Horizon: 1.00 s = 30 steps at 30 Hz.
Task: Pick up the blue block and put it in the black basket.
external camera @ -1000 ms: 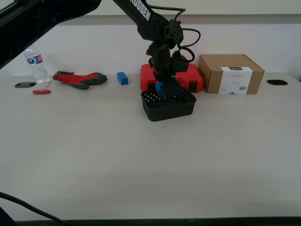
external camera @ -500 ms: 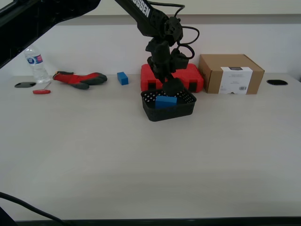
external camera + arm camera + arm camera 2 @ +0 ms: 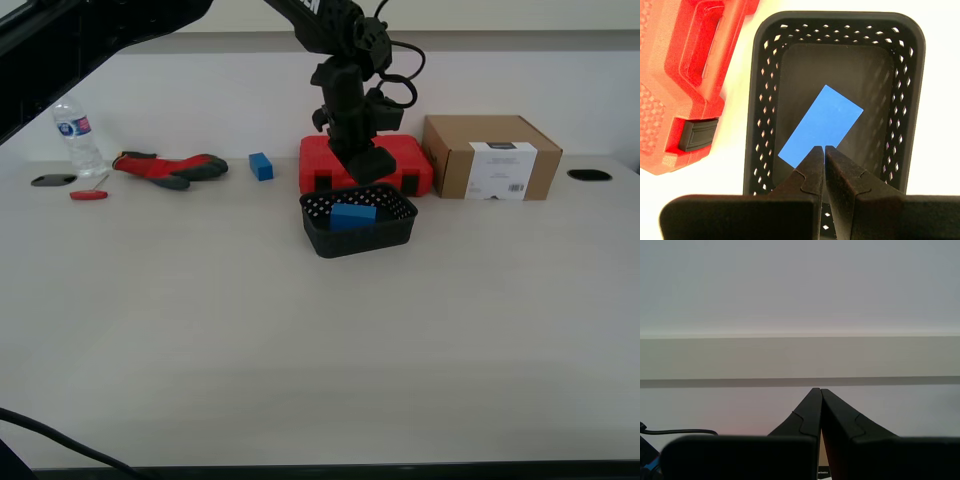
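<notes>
The first wrist view looks straight down into the black basket (image 3: 837, 30) and shows the blue block (image 3: 821, 125) lying flat and skewed on its floor, touching no wall that can be seen. The exterior view shows the same block (image 3: 352, 213) only as a blue top edge above the basket's (image 3: 357, 237) mesh rim.

The first hand (image 3: 824, 148) hangs above the basket with its fingers pressed together and nothing between them; in the exterior view it (image 3: 369, 165) sits clear of the rim, in front of the red tool case (image 3: 400, 160). The second hand (image 3: 820, 390) is likewise pressed together and empty, and its view takes in mostly a pale wall with a darker band across it.

The bench (image 3: 320, 340) is a pale, matte surface against a white wall. Towards the exterior view's left lie a small blue block (image 3: 261, 166), a red and grey glove (image 3: 170, 167), a red-handled tool (image 3: 88, 195) and a water bottle (image 3: 76, 135). A cardboard box (image 3: 490, 157) stands just beside the case on the exterior view's right.
</notes>
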Motion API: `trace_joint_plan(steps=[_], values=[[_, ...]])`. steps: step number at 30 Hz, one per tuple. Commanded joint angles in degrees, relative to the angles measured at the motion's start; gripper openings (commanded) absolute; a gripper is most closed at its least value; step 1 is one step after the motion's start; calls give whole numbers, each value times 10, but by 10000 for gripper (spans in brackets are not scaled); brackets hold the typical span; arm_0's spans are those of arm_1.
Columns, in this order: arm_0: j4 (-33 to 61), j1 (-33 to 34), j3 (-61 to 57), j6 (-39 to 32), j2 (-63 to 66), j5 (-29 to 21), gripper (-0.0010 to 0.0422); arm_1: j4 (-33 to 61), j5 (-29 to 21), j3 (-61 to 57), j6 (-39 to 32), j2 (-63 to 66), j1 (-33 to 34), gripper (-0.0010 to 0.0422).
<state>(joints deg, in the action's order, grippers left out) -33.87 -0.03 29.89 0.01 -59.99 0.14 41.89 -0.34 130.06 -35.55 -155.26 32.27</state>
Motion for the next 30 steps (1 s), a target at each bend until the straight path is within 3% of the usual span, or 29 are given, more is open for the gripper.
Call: trace_joint_plan(steps=[1,30], values=[[-2,0,1,0,0,0,0,0,-2,0,2,0,0,0],[-2,0,1,0,0,0,0,-23,-2,0,2,0,0,0]])
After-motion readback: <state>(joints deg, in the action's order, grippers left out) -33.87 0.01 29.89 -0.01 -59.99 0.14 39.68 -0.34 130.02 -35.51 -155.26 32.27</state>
